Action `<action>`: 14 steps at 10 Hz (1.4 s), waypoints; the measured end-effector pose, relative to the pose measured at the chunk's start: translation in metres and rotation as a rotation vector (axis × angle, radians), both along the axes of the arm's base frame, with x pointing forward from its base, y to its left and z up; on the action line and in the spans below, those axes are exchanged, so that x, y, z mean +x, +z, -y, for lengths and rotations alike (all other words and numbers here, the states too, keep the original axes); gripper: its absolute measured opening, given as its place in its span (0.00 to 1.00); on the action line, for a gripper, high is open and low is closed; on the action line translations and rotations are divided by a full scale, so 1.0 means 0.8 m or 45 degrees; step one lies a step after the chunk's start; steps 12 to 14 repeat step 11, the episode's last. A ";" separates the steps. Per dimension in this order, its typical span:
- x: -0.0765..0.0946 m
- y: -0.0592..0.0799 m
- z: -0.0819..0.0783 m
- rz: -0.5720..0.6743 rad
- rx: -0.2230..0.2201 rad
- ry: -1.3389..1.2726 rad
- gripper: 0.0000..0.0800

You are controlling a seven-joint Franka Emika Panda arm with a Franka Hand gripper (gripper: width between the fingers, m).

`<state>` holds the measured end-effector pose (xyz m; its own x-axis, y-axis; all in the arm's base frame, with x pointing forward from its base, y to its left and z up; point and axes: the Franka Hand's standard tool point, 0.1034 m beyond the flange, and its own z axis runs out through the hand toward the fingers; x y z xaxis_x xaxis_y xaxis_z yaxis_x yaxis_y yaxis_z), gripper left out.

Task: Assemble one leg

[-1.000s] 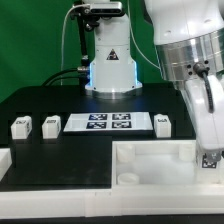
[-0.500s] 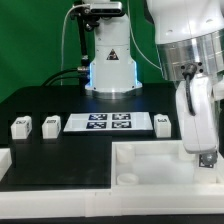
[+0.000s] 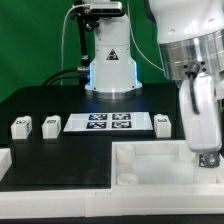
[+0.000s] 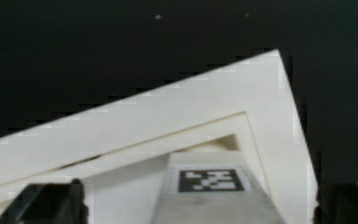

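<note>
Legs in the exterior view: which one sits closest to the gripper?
The leg at the white panel's right corner in that view; the other three visible sit beyond the marker board's two ends.

I'm looking at a green wall [image 3: 30, 40] filling the whole backdrop in the exterior view, evenly lit and plain. A black surface [image 3: 60, 105] is spreading out in front of it, matte and soaking up most of the light, and a dark cable [image 3: 66, 45] is hanging down against the green. In the wrist view the same black surface [image 4: 105, 60] is taking up most of the frame, showing only a few faint specks.
</note>
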<state>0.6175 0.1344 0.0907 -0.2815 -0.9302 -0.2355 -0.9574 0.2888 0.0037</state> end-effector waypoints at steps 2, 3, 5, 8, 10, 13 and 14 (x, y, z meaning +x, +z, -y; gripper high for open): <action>-0.002 0.014 -0.016 0.006 0.008 0.016 0.81; -0.003 0.009 -0.013 0.002 0.004 0.023 0.81; -0.004 0.008 -0.014 0.001 0.003 0.025 0.81; -0.004 0.007 -0.014 0.000 0.003 0.026 0.81; -0.004 0.007 -0.015 -0.001 0.003 0.026 0.81; -0.004 0.007 -0.015 -0.001 0.003 0.027 0.81; -0.004 0.007 -0.015 -0.001 0.003 0.027 0.81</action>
